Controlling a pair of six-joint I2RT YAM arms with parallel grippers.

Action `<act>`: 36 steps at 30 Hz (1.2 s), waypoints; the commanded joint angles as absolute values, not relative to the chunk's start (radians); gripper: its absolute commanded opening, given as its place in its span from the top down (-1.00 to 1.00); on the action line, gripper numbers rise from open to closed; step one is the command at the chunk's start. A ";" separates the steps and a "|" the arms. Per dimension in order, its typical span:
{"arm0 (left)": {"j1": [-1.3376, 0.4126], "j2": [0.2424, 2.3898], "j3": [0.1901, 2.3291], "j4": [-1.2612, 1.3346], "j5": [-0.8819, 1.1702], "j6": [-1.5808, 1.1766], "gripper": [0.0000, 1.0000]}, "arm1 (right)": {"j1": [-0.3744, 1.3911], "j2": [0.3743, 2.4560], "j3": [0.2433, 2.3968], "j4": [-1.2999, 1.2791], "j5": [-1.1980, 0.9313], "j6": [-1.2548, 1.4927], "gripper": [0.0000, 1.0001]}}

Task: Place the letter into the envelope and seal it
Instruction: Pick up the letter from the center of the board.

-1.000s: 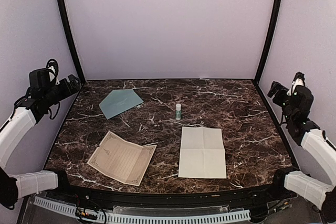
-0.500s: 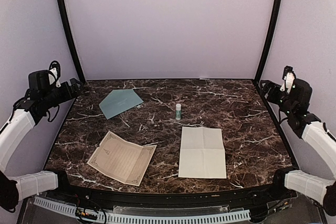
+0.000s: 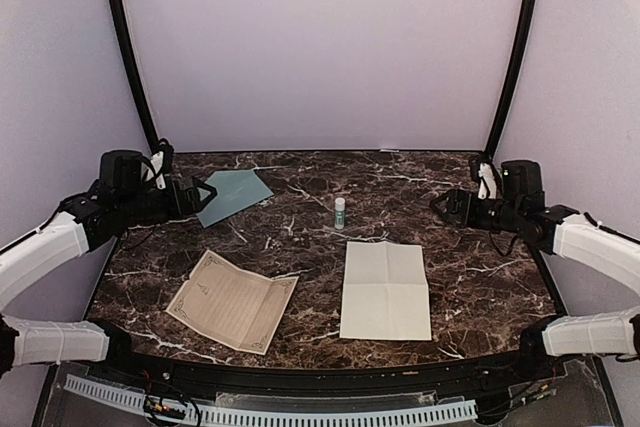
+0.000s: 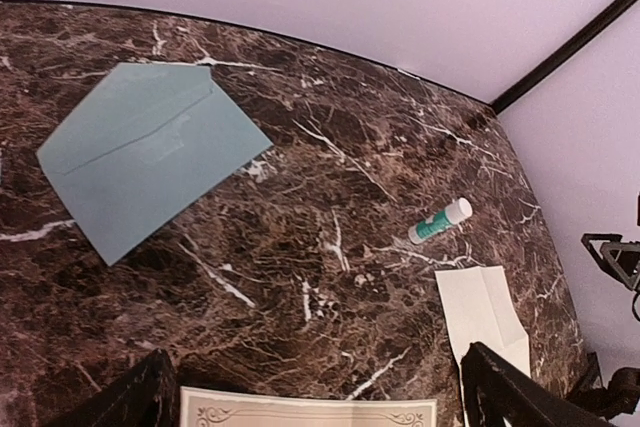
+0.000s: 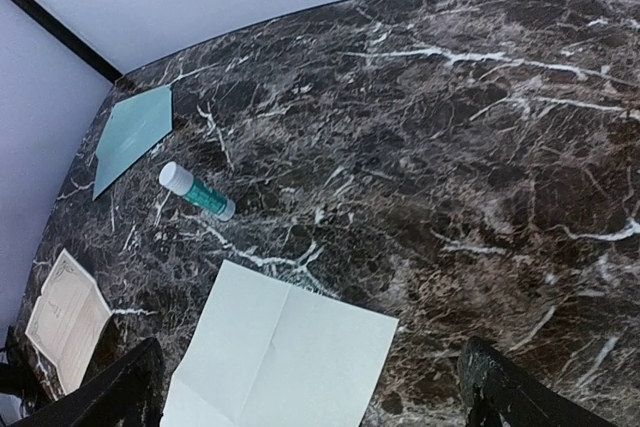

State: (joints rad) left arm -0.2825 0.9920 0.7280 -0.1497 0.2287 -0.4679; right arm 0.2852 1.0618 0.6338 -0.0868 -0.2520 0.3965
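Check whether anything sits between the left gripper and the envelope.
Nothing visible does. The left gripper, fingers open, hangs at the left edge of the envelope; its wrist view shows bare marble table between the two. The glue stick is farther right; the bordered sheet and plain sheet lie nearer the arms' bases.

I see the envelope (image 3: pixel 232 196) lying flat and skewed at the far left of the table (image 3: pixel 480 247). It is pale blue-grey, with one crease along its length.

The envelope (image 3: pixel 236 193) lies just beside the left pincer (image 3: pixel 205 192); the glue stick (image 3: pixel 340 211) stands between that and the right pincer (image 3: pixel 441 209).
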 commanded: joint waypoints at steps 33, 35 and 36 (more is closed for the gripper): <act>-0.192 1.087 0.387 -0.160 0.462 -0.717 -0.51 | 0.400 0.969 0.563 0.047 -0.192 0.428 -0.97; -0.196 1.096 0.399 -0.163 0.473 -0.712 -0.40 | 0.400 0.968 0.562 0.049 -0.188 0.426 -0.97; -0.199 1.100 0.404 -0.167 0.474 -0.711 -0.37 | 0.400 0.969 0.562 0.050 -0.188 0.426 -0.97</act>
State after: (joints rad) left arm -0.1944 1.0885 0.3954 -0.1841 0.4156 -0.7189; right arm 0.3946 0.9771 0.5751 0.0071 -0.2092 0.4408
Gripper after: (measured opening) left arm 0.715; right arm 0.986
